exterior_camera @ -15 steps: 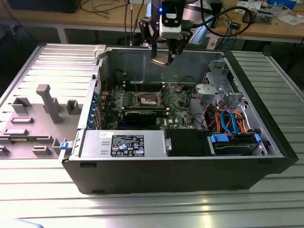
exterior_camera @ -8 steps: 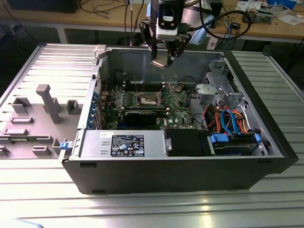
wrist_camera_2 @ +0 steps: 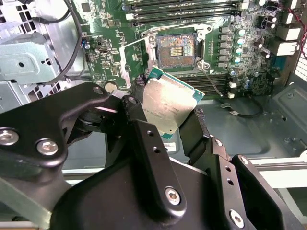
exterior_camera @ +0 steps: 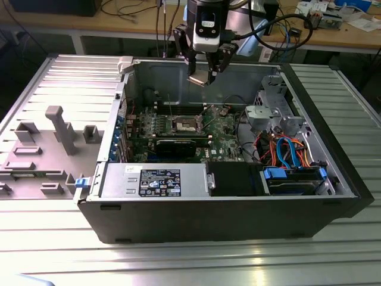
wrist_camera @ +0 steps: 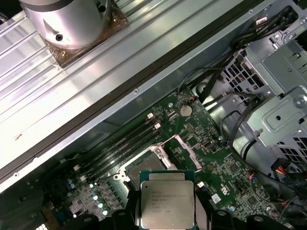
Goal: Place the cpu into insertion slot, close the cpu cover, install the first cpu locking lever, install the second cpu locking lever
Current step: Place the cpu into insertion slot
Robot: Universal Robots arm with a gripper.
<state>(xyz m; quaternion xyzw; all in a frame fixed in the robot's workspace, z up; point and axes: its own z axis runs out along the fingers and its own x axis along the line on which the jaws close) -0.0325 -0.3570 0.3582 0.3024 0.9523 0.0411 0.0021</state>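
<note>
- The hand [wrist_camera_2: 168, 117] pinches the cpu [wrist_camera_2: 170, 103] by two opposite edges, with its fingers [wrist_camera_2: 140, 125] pressed against them.
- The cpu hangs tilted, well above the insertion slot [wrist_camera_2: 175, 50] and apart from it.
- The slot lies uncovered.
- The cpu cover [wrist_camera_2: 123, 62] is swung open just beside the slot.
- In the exterior view, the slot [exterior_camera: 183, 124] sits inside the open computer case [exterior_camera: 238, 208].

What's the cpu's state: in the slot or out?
Out. The hand grips the cpu above the board; the slot shows bare contacts, with the cover swung open.
</note>
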